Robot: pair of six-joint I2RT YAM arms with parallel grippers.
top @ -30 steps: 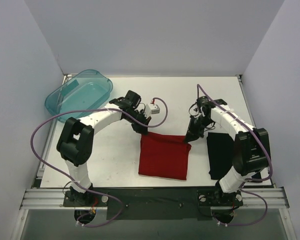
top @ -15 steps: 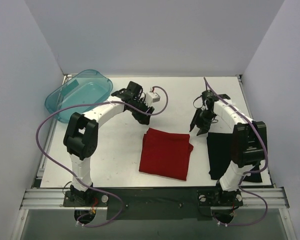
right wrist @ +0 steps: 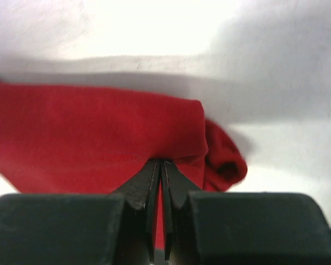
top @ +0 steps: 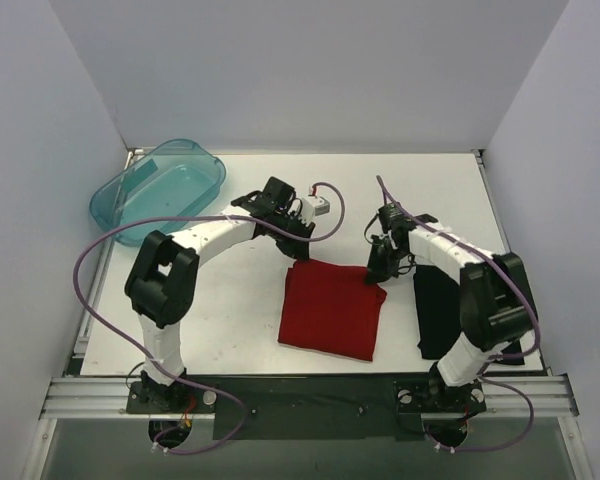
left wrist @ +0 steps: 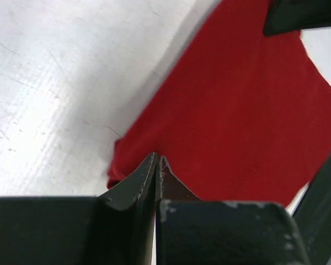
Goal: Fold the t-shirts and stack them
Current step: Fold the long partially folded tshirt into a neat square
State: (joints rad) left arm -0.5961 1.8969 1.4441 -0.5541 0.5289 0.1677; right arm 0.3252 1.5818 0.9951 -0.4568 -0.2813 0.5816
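A red t-shirt (top: 328, 312) lies folded on the desk (top: 230, 320), the black t-shirt (top: 438, 310) folded at right; stacking apparently remains. The right claw (right wrist: 161, 163) pinches the red far-right corner, and the left claw (left wrist: 157, 160) is closed at the far-left.

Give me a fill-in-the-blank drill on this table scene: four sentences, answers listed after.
1. The folded t-shirt in the middle of the table is ___ in colour.
2. The black t-shirt lies on the folded t-shirt's ___ side.
3. The teal tub sits at the table's far ___ corner.
4. The left pincer and the right pincer both meet the folded t-shirt at its ___ edge, away from the arm bases.

Missing words: red; right; left; far
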